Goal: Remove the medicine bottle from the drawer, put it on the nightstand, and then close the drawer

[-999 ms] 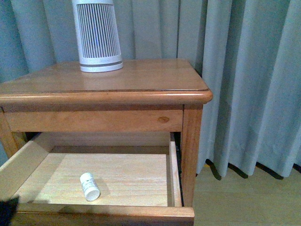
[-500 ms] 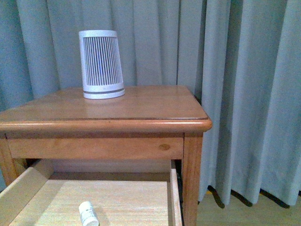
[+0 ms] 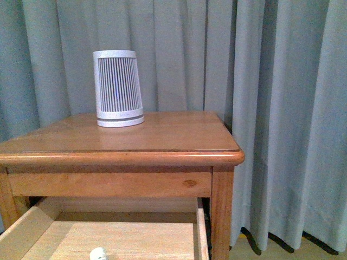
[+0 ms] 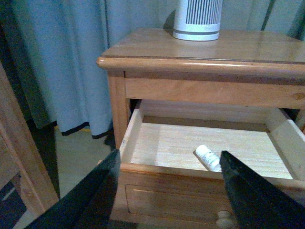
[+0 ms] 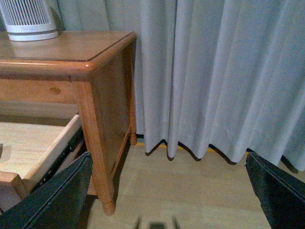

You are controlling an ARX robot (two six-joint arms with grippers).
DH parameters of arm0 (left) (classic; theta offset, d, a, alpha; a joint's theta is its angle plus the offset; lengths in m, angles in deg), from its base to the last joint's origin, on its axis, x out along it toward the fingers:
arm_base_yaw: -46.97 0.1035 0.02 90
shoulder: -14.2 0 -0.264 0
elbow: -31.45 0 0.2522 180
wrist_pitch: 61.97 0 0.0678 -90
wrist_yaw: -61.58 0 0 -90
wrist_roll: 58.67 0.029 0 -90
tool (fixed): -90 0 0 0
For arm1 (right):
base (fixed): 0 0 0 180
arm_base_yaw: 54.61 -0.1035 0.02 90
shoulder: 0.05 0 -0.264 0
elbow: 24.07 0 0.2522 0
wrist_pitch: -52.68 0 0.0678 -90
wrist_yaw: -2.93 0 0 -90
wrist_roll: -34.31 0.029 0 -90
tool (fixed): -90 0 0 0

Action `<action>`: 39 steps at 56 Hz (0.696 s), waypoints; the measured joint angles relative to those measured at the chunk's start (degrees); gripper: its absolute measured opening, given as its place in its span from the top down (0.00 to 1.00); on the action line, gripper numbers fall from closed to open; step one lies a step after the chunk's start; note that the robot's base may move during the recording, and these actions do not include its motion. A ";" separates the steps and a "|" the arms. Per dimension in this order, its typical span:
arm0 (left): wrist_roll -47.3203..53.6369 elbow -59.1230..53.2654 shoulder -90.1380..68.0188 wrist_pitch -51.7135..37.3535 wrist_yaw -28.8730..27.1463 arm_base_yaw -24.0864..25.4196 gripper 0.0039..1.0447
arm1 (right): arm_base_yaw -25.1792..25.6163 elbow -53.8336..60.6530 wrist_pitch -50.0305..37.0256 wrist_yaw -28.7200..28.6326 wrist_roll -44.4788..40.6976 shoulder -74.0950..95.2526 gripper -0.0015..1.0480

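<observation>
since a second earlier the front view had swung upward: the nightstand (image 3: 162, 135) sat lower in the picture, the slatted cylinder (image 3: 118, 89) showed whole where its top had been cut off, and the medicine bottle (image 3: 99, 253) had dropped to the bottom edge, with only one end left in view.

a grey-blue curtain (image 3: 271, 108) hung in deep folds behind the nightstand and to its right, reaching down to a pale wooden floor (image 5: 190, 191). the nightstand was honey-coloured wood with a rounded edge round its flat top and a small knot on the rail under it. its drawer (image 4: 132, 138) stood pulled well out, pale wood inside. the round knob (image 4: 224, 219) on its front showed in the left wrist view.

the slatted cylinder, white-grey and tapered, stood upright on the nightstand top, towards the back and left of the middle.

the left pincer (image 4: 167, 153) hung in front of the open drawer and clear of it, its two dark fingers spread wide with nothing between them. the right pincer (image 5: 167, 155) was likewise splayed wide and empty, off the nightstand's right side, above the floor near the curtain.

the medicine bottle, small and white, lay on its side on the drawer's floor, near the front wall and away from both side walls, touched by neither pincer.
</observation>
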 joint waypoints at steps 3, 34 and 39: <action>0.00 0.00 0.55 0.39 3.30 2.32 0.67 | 0.00 0.00 0.00 -0.02 0.00 0.00 0.07; -0.11 0.00 1.25 0.87 9.94 10.32 0.95 | 0.00 0.00 0.02 0.00 0.02 0.00 0.07; -0.04 0.00 1.25 0.87 9.94 10.32 0.76 | 0.00 0.00 0.00 0.00 0.00 0.00 0.07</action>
